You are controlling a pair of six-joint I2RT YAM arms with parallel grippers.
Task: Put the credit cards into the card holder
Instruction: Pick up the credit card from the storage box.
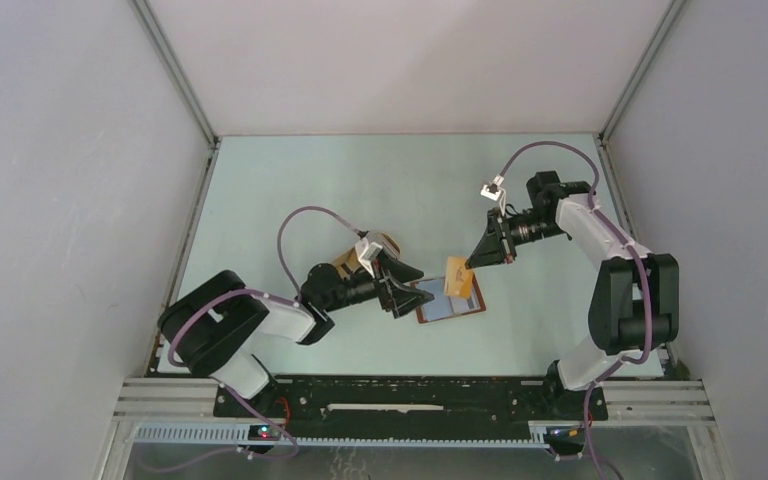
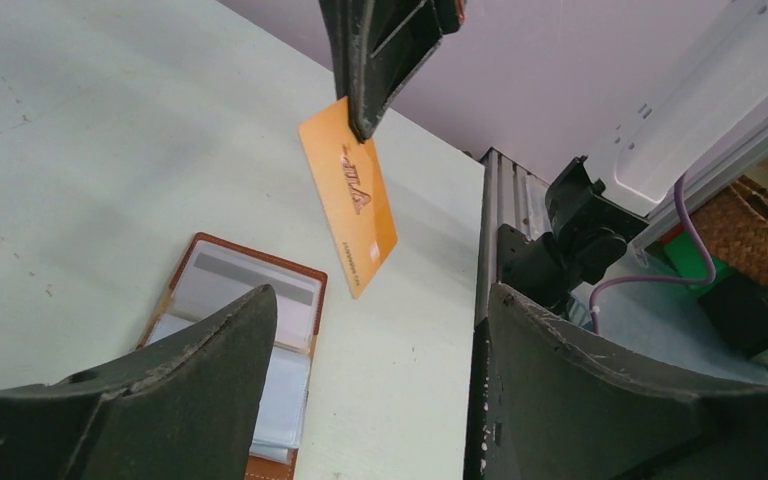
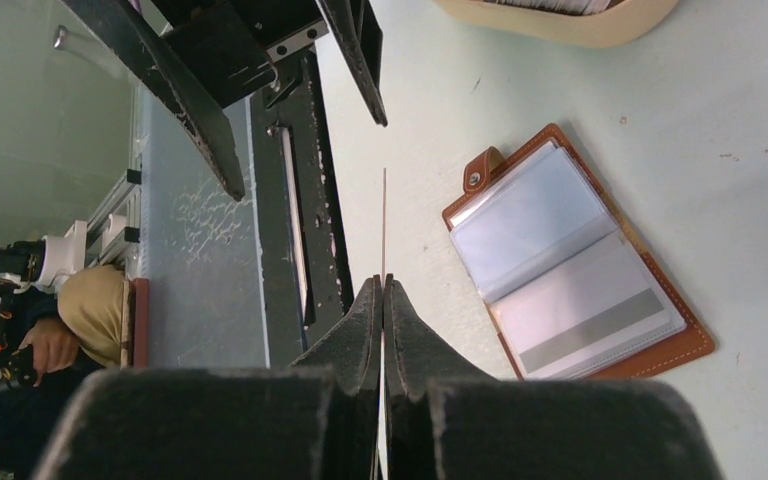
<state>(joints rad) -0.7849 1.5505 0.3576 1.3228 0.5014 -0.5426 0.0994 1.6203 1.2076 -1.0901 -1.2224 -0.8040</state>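
An orange credit card [image 1: 457, 275] hangs well above the table, pinched at its top edge by my right gripper [image 1: 475, 260], which is shut on it. The right wrist view shows this card [image 3: 384, 215] edge-on, running out past the shut gripper [image 3: 382, 283]. The card holder [image 1: 450, 305] lies open and flat beneath it, brown leather with clear bluish pockets [image 3: 570, 270] and a strap tab [image 3: 480, 170]. My left gripper [image 1: 400, 290] stands open just left of the holder with nothing between its fingers. From the left wrist, the card [image 2: 350, 205] hangs beyond the open left gripper [image 2: 380, 295], right of the holder [image 2: 245, 300].
A tan oval tray [image 3: 560, 28] with more cards stands behind the holder, partly hidden by the left arm [image 1: 360, 255]. A black rail [image 1: 410, 395] runs along the near table edge. White walls close in the left, back and right sides.
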